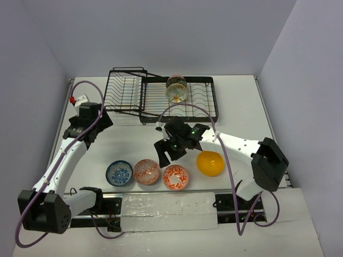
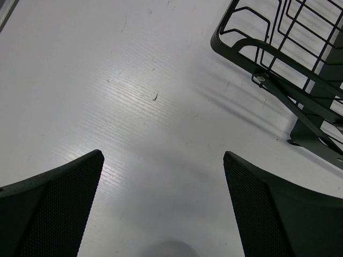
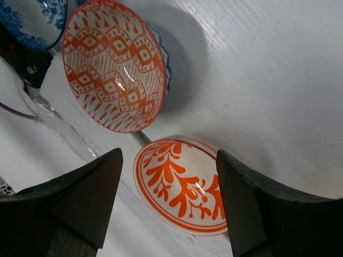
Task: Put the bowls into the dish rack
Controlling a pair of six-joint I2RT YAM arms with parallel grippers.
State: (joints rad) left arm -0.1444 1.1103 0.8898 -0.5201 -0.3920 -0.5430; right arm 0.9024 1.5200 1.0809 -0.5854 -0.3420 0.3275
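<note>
White table (image 1: 134, 144). Your left gripper (image 2: 163, 155), 9 o'clock: jaws wide, empty. Your right gripper (image 3: 169, 154), centre: jaws wide over orange-red floral bowl (image 3: 182, 187). At 12 o'clock, dish rack (image 1: 201, 104) holds patterned bowl (image 1: 176, 89).

blue bowl (image 3: 31, 17) cropped at corner, dish rack (image 2: 313, 136) cut off
</note>
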